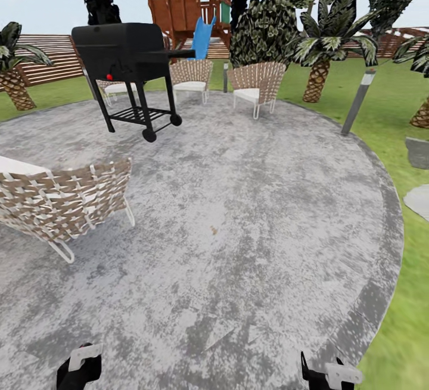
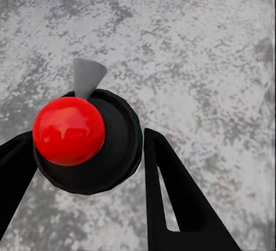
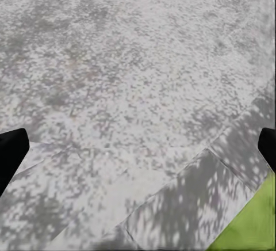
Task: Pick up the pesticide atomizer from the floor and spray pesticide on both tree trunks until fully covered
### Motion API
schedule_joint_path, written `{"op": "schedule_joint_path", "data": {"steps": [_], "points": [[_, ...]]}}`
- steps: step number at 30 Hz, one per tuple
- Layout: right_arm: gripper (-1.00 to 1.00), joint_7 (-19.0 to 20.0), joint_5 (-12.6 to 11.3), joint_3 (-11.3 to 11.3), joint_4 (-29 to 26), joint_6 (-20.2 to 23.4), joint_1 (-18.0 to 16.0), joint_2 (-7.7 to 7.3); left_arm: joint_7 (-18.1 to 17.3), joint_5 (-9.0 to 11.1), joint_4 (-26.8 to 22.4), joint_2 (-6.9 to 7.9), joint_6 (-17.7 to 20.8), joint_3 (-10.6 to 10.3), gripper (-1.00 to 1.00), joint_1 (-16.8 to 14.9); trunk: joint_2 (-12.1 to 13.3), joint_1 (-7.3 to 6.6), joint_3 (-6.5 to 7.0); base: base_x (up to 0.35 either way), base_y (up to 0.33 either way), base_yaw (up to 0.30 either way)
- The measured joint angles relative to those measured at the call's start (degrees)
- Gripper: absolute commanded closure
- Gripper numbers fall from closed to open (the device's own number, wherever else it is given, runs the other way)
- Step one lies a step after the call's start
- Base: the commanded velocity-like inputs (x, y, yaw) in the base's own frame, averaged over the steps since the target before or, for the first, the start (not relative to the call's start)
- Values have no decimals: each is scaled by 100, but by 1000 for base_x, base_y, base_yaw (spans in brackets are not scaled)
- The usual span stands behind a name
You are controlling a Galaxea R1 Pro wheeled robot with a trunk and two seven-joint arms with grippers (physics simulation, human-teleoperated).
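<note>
The left gripper (image 2: 86,164) has its two black fingers closed on the pesticide atomizer (image 2: 86,139), seen end-on in the left wrist view: red top toward the camera, long axis running down toward the grey stone patio (image 1: 238,229). Further right, the right gripper (image 3: 138,147) is spread wide and holds nothing, above the patio edge beside the lawn (image 3: 247,228).

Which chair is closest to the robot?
The woven chair at the left: it is the biggest and lowest in the head view; the others sit far back beside the grill.
</note>
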Motion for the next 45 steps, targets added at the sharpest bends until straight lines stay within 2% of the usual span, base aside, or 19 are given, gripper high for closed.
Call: {"op": "schedule_joint_path", "data": {"steps": [19, 45], "points": [[-100, -1, 1, 0, 7, -6, 0, 8, -27, -4, -4, 0, 0, -2, 100, 0, 762, -417, 438, 0, 0, -255], [-100, -9, -7, 0, 8, 0, 1, 9, -3, 17, 2, -19, 0, -4, 100, 27, 764, -418, 561, 0, 0, -269]]}}
